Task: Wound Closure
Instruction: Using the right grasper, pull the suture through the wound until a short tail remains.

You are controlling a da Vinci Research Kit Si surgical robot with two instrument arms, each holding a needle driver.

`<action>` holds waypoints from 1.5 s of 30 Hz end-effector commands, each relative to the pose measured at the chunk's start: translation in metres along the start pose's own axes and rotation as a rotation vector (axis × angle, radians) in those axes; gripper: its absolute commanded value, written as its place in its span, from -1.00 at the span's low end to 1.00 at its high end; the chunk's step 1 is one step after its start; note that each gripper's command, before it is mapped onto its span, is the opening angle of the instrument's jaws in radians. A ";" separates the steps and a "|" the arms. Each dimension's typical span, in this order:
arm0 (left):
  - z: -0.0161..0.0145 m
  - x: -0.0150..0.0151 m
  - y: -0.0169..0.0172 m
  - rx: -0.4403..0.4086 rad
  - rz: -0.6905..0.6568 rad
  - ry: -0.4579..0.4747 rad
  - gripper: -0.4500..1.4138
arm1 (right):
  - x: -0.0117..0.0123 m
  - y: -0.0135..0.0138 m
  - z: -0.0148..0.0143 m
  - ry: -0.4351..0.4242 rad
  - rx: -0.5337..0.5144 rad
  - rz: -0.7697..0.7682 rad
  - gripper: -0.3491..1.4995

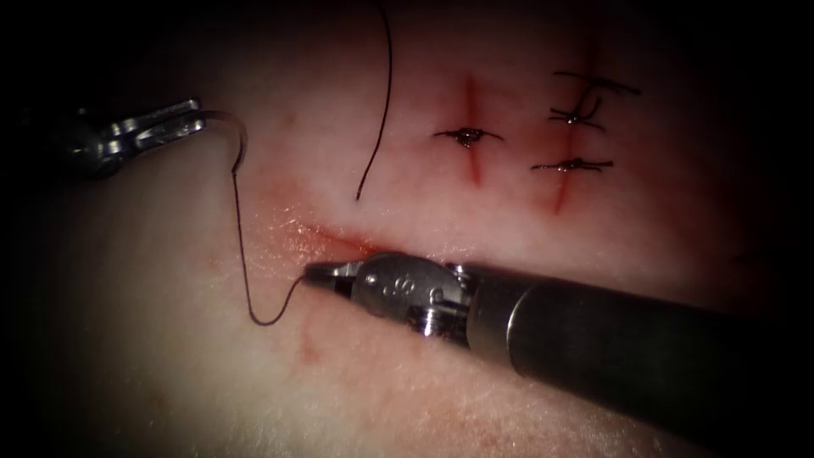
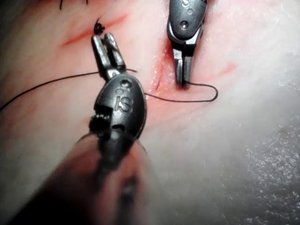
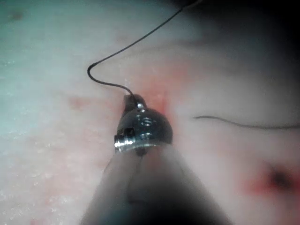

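Left tool (image 1: 191, 114), marked "iS" on its wrist, has jaws closed on the needle (image 1: 231, 136) near one end, clear of the tissue (image 1: 153, 356). Right tool (image 1: 318, 276) pinches the thread (image 1: 242, 246) at the cut (image 1: 297, 231); its stamped marking is unreadable. Needle tip is hard to make out.

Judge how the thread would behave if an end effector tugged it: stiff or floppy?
Probably floppy: the thread hangs in loose curves between the left end effector and the right end effector. Likely light, since its free end lies curled on the tissue. It may slip.
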 end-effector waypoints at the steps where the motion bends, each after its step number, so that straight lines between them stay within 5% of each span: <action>1: 0.0003 -0.0010 0.0003 0.002 -0.008 0.003 -1.00 | 0.0007 -0.0013 -0.0004 0.007 0.019 0.030 -1.00; 12: 0.0000 -0.0009 0.0022 -0.031 -0.028 -0.063 -1.00 | 0.0077 -0.0155 -0.0045 0.085 0.126 0.017 -1.00; 16: -0.0003 0.0000 0.0024 -0.039 -0.028 -0.069 -1.00 | 0.0085 -0.0167 -0.0043 0.110 0.125 0.015 -1.00; 19: -0.0006 0.0003 0.0023 -0.041 -0.029 -0.070 -1.00 | 0.0088 -0.0160 -0.0042 0.140 0.112 0.026 -1.00; 20: -0.0008 0.0004 0.0022 -0.043 -0.030 -0.069 -1.00 | 0.0090 -0.0154 -0.0041 0.174 0.101 0.036 -0.64; 22: -0.0012 0.0004 0.0019 -0.042 -0.032 -0.078 -1.00 | 0.0091 -0.0142 -0.0043 0.236 0.067 0.058 0.45; 24: -0.0020 0.0003 0.0012 -0.031 -0.036 -0.106 -1.00 | 0.0090 -0.0126 -0.0047 0.285 0.034 0.083 0.89; 28: -0.0050 -0.0001 -0.0010 0.030 0.001 -0.165 -1.00 | 0.0085 -0.0090 -0.0067 0.357 0.005 0.070 0.98; 36: -0.0072 -0.0010 -0.0026 0.055 0.050 -0.198 -1.00 | 0.0069 -0.0049 -0.0092 0.349 -0.038 -0.043 0.94; 45: -0.0065 -0.0030 -0.0025 0.061 0.041 -0.190 -1.00 | 0.0044 0.0005 -0.0028 0.213 -0.112 -0.194 0.83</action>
